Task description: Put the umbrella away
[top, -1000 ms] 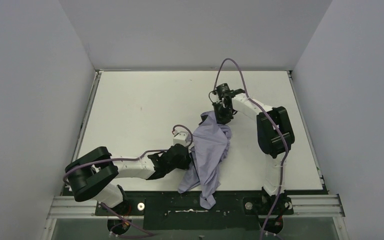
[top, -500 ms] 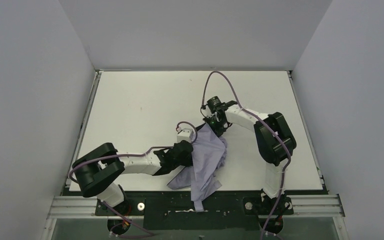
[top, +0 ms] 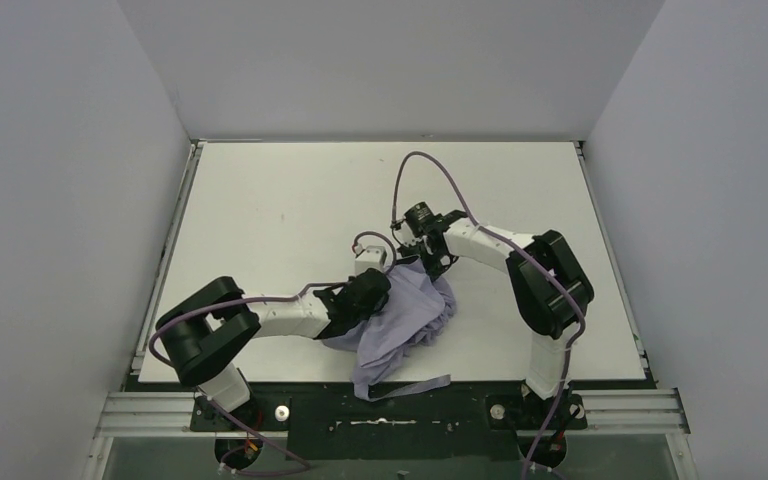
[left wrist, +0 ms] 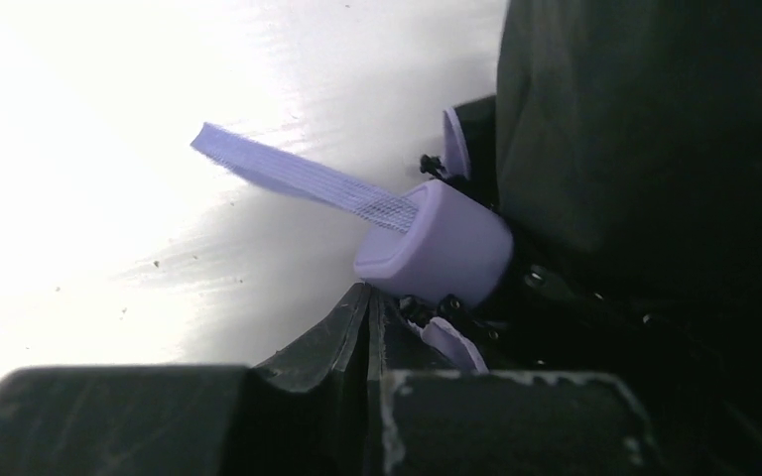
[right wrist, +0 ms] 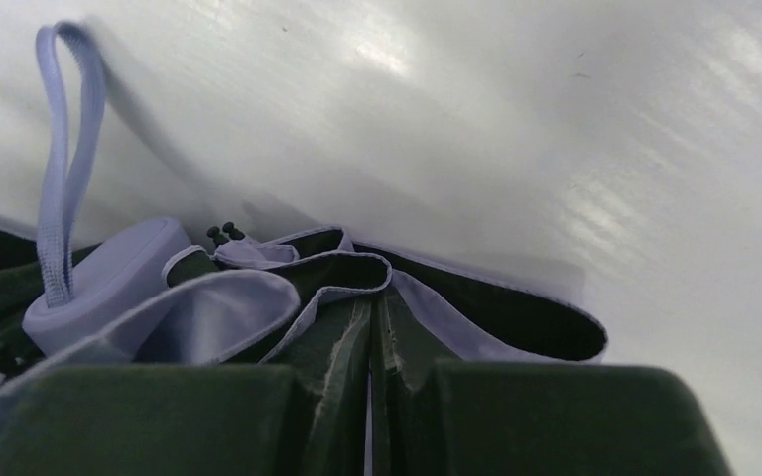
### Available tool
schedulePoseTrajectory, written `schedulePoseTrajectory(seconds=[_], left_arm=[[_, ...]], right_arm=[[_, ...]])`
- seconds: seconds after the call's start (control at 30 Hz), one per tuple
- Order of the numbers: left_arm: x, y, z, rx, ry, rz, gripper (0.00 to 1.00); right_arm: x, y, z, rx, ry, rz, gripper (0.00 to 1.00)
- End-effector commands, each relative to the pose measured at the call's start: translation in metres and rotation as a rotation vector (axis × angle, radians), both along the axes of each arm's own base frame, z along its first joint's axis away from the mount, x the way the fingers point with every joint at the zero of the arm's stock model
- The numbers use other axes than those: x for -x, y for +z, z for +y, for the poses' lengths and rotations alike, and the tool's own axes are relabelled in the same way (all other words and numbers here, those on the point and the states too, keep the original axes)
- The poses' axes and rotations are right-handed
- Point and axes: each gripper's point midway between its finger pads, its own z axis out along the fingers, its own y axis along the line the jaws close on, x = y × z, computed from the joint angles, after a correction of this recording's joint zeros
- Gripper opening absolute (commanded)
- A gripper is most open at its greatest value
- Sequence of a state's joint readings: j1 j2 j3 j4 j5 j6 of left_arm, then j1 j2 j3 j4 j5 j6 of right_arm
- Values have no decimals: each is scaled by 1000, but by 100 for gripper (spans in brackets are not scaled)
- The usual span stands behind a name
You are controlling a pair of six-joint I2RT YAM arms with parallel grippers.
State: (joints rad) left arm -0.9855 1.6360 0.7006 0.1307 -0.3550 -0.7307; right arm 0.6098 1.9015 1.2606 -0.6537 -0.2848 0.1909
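Two arms meet over the umbrella, a crumpled lavender heap on the table near its front edge. The left gripper sits at its left side and the right gripper at its far side. Light, floppy fabric over thin ribs will likely slip and snag; the rigid handle looks the surest hold.

Left wrist view: jaws together, the handle just beyond their tips, its strap sticking out.

Right wrist view: jaws together, canopy folds bunched against the tips; whether one is pinched I cannot tell.
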Motion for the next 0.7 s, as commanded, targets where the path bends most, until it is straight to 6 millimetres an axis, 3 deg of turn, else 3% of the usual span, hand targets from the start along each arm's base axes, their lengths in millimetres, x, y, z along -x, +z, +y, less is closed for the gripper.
schedulePoseTrajectory(seconds=[0.0,0.07,0.17,0.3,0.37,0.43,0.5,0.67], left_arm=[[-1,-24,16,-68,40,56,0],[0,-24,17,-68,34,58,0],[5,-22,22,-62,23,59,0],[15,-18,34,-60,17,58,0],[20,-18,42,-65,16,58,0],[21,-17,44,-67,13,54,0],[21,-15,46,-71,13,52,0],[21,-9,45,-65,7,46,0]], right_arm=[[24,21,28,-96,58,23,0],[11,25,20,-52,19,-34,0],[-25,45,-3,-4,-103,-159,0],[-66,98,-50,41,-309,-385,6],[-73,122,-79,73,-406,-481,19],[-69,140,-103,98,-488,-546,29],[-56,147,-122,123,-549,-568,33],[7,120,-141,125,-669,-418,35]])
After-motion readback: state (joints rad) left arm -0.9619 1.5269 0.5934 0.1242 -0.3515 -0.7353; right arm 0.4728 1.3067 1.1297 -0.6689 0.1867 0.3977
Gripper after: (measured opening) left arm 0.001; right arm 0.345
